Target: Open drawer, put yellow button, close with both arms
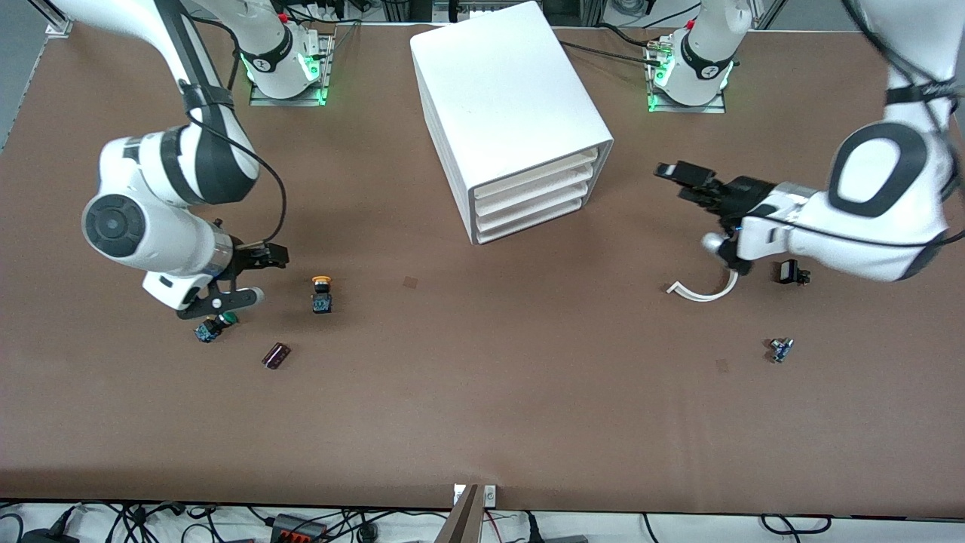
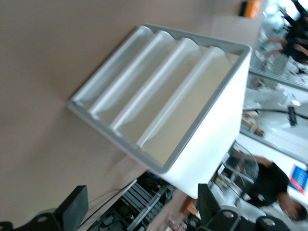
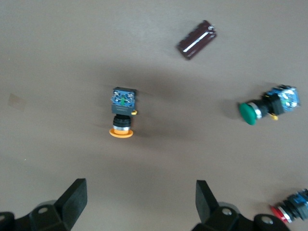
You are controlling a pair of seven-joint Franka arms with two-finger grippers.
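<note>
The yellow button (image 1: 322, 293) lies on its side on the brown table toward the right arm's end, showing an orange-yellow cap and a blue-black base (image 3: 122, 118). My right gripper (image 1: 258, 277) hangs open and empty over the table beside it (image 3: 141, 192). The white drawer cabinet (image 1: 513, 113) stands mid-table, and its stacked drawers (image 1: 535, 192) are all shut. My left gripper (image 1: 681, 181) is open and empty in the air, facing the drawer fronts (image 2: 159, 96) from the left arm's end (image 2: 142, 204).
A green-capped switch (image 1: 215, 326) and a dark purple cylinder (image 1: 277, 355) lie near the right gripper. A red-capped switch (image 3: 288, 210) shows only in the right wrist view. A white curved strip (image 1: 701, 290), a small black part (image 1: 789, 271) and a small blue part (image 1: 780, 349) lie under the left arm.
</note>
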